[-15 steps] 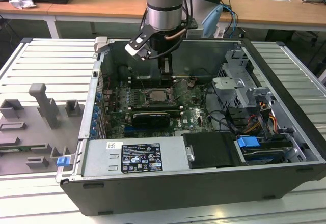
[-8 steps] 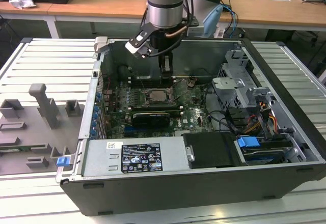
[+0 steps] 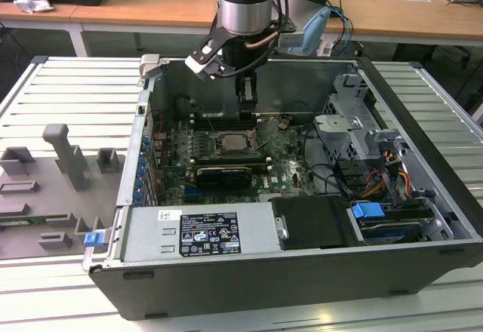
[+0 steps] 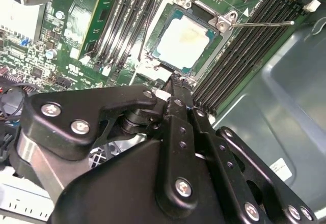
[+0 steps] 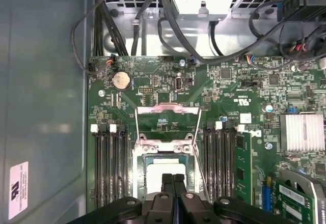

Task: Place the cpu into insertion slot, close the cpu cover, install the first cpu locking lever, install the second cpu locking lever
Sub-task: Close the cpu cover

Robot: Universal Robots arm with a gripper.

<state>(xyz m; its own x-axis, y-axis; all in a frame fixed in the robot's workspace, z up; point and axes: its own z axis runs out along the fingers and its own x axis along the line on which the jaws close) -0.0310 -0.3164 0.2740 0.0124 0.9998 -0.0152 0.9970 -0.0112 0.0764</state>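
At the middle of the motherboard [image 5: 229,94], the gripper [image 5: 173,182], pinched together and empty, hangs beside the cpu [image 4: 186,42] in the insertion slot [image 4: 162,28], where a skewed push could jam the open cpu cover [image 5: 168,110].

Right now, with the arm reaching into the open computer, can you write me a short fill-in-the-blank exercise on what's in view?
1. The pale square chip lies in the ___ on the green board.
2. The gripper, close by the chip, has its fingers ___.
3. Long black memory slots run on ___ sides of the chip.

Missing words: socket; shut; both.
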